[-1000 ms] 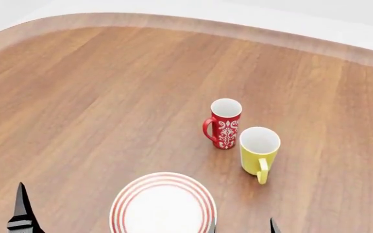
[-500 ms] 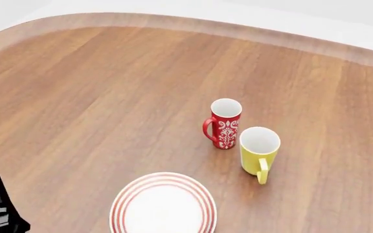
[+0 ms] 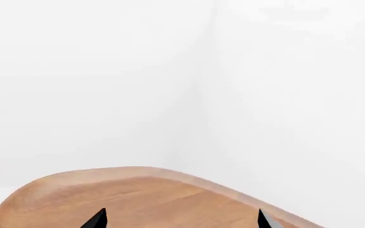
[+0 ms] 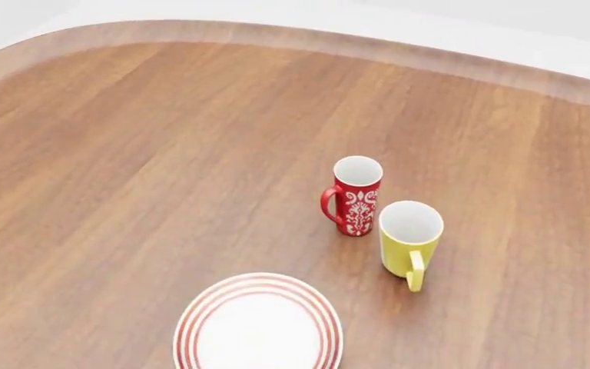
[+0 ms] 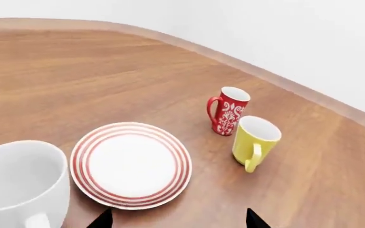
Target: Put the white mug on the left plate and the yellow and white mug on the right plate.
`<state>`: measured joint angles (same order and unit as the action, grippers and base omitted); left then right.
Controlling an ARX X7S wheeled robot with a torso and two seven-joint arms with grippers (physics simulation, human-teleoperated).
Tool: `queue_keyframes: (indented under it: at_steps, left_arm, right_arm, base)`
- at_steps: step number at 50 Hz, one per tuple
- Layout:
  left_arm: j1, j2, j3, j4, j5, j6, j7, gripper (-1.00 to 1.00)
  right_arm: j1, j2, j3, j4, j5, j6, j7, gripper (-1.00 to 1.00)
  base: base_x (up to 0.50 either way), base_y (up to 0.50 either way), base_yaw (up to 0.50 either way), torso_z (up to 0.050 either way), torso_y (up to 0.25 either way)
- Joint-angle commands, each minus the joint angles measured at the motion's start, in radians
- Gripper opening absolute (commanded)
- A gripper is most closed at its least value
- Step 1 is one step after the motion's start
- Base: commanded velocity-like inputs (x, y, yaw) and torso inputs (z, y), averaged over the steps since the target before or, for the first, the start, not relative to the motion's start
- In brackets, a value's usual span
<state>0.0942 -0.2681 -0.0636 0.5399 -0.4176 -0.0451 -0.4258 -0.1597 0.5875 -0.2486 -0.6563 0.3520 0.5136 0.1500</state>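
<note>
Right wrist view: the right gripper (image 5: 176,219) hangs spread and empty over the surface (image 5: 74,80); a plate (image 5: 131,165) just ahead, yellow and white mug (image 5: 254,142) beyond, white mug (image 5: 19,184) off beside. Left gripper (image 3: 181,219) spread too.

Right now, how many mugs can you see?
3. The white mug stands beside the plate; the red mug and yellow mug stand close together beyond the plate. More may sit outside the views.
</note>
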Motion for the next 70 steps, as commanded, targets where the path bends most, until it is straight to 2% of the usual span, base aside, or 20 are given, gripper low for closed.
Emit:
queue_keyframes:
  at_steps: [1, 28, 44, 70]
  left_arm:
    - [0.019, 0.001, -0.051, 0.043, -0.004, -0.03, 0.013, 1.0]
    - [0.018, -0.005, -0.051, 0.042, -0.021, -0.032, -0.006, 1.0]
    - [0.019, -0.01, -0.045, 0.037, -0.023, -0.022, -0.005, 1.0]
    - [0.024, -0.012, -0.03, 0.053, -0.022, -0.021, -0.023, 1.0]
  right_arm:
    - [0.063, 0.024, -0.043, 0.04, 0.033, 0.055, -0.137, 1.0]
    - [0.267, 0.012, -0.114, 0.208, 0.146, 0.128, -0.344, 1.0]
    - [0.421, -0.05, -0.246, 0.372, 0.108, 0.146, -0.463, 1.0]
    - [0.529, -0.042, -0.362, 0.453, 0.069, 0.182, -0.577, 1.0]
  base:
    - [0.0, 0.0, 0.0, 0.0, 0.0]
    - [0.0, 0.0, 0.0, 0.0, 0.0]
    - [0.0, 0.0, 0.0, 0.0, 0.0]
    - [0.0, 0.0, 0.0, 0.0, 0.0]
